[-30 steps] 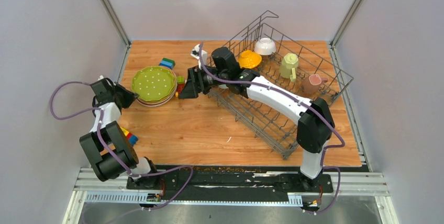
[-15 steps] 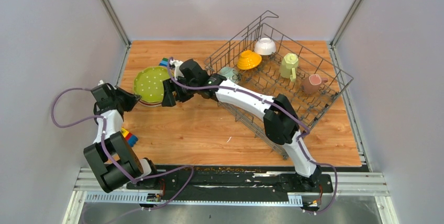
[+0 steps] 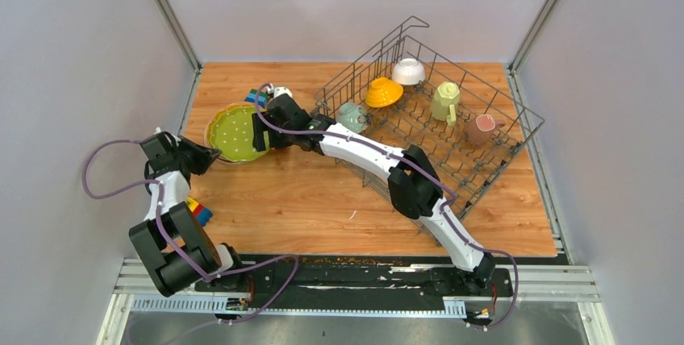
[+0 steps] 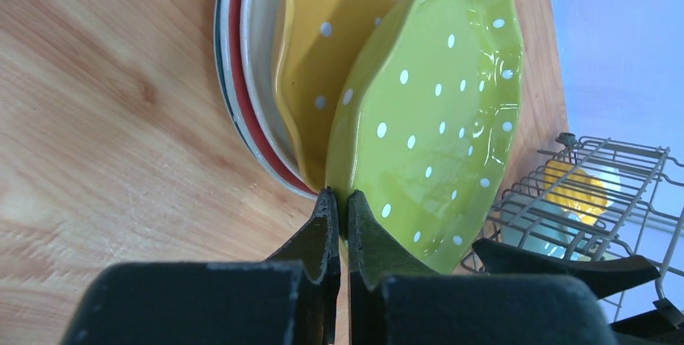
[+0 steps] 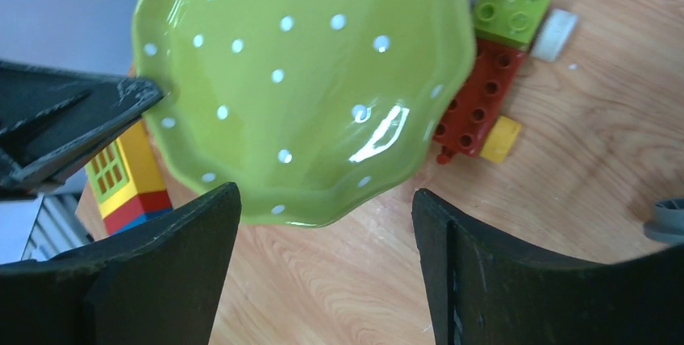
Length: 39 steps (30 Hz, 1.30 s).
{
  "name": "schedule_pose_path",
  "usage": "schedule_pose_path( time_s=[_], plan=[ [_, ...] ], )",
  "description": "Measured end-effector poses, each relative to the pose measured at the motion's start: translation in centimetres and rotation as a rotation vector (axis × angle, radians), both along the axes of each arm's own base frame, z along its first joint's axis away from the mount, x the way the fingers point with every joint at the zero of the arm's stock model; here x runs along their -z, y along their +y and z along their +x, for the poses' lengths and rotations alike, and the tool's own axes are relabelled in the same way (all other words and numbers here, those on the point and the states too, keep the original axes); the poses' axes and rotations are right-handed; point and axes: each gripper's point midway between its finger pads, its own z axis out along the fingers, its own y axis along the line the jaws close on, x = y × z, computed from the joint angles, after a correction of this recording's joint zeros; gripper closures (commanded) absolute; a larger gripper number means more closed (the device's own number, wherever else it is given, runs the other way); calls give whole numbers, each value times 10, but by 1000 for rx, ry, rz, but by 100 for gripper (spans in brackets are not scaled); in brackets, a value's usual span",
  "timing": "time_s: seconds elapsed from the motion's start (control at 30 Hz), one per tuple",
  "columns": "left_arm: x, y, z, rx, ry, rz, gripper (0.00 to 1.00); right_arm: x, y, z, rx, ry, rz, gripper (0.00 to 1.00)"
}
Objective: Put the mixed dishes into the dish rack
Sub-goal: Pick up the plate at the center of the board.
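Pinching the rim of the lime-green plate (image 4: 427,119), the left end effector (image 4: 339,196) is clamped narrow on it and holds it tilted up on edge, lifted off the yellow plate (image 4: 339,31) beneath. That one tops a stack of plates (image 4: 242,79) on the desk (image 3: 306,192), left of the dish rack (image 3: 484,169). The right end effector (image 5: 327,200) reaches over from the rack side with its jaws wide, one finger either side of the plate's edge, not closed on it. Inside the rack sit a yellow bowl (image 3: 383,91), a white bowl (image 3: 408,70), a pale-green mug (image 3: 444,102), a pink mug (image 3: 484,129) and a teal mug (image 3: 351,115) at its left end. Toy blocks (image 5: 484,95) lie left of the rack, beside the stack.
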Motion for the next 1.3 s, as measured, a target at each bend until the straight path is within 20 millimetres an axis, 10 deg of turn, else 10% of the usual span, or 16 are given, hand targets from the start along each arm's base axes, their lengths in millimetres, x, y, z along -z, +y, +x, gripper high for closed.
schedule_pose_path(
  time_s=[0.6,1.07,1.3],
  plan=[
    [16,-5,-7,-22,13,-56,100,38,1,23,178,80,18,35],
    [21,-3,-10,-40,14,-73,100,31,11,42,216,73,157,98],
    [21,-6,-11,-16,8,-71,91,36,5,37,207,68,159,100]
  ],
)
